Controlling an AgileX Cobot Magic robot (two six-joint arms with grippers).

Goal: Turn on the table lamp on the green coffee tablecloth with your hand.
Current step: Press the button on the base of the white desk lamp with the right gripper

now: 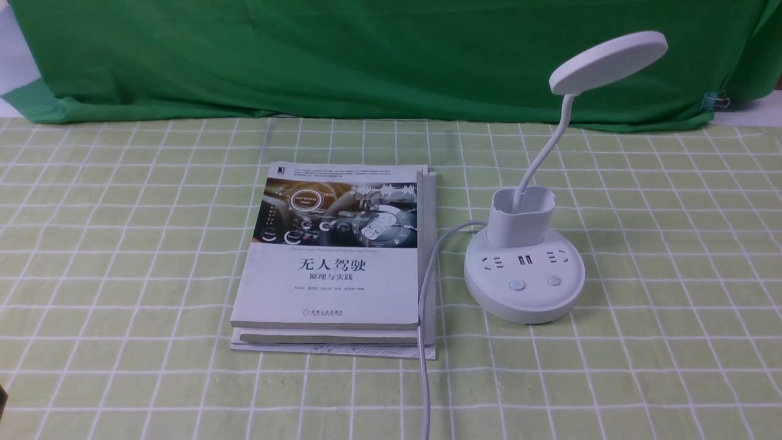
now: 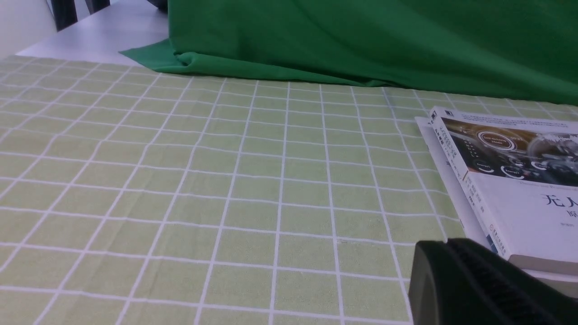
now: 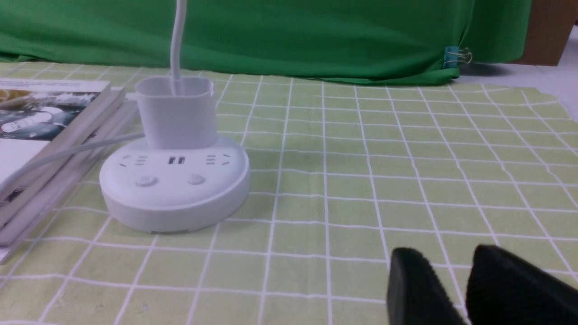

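**Inspector:** State of the claws, nearest first.

**Robot:** My right claw (image 3: 451, 271) sits low over the cloth (image 1: 122, 244). Its two black fingers (image 3: 415, 289) are a narrow gap apart and hold nothing. My left claw (image 2: 451, 271) shows only as one black mass at the corner of its wrist view. It is closed. Nothing is seen in its grip.

**Inspector:** What is next beyond them?

**Robot:** A white cord (image 1: 426, 318) comes in from the near edge of the front view. It runs up along the right edge of a stack of books (image 1: 333, 275) and curves into the lamp's base. The books lie flat on the cloth, left of centre and ahead and to the right of my left claw.

**Inspector:** Where is the lamp?

**Robot:** The lamp (image 1: 525, 269) stands upright on the cloth, right of centre and just right of the books. It is ahead and to the left of my right claw, and apart from it. Two round buttons (image 1: 517, 285) face me on the base, with sockets behind them. Next comes the cup holder (image 1: 521, 214). The thin neck (image 1: 553, 143) rises out of it and leans right to the tilted disc head (image 1: 608, 61).

**Inspector:** And furthest back?

**Robot:** A dark green backdrop (image 1: 366, 55) lies along the cloth's far edge, with a clip (image 1: 712, 101) at its right corner. Bare white worktop (image 2: 104, 36) shows beyond the cloth.
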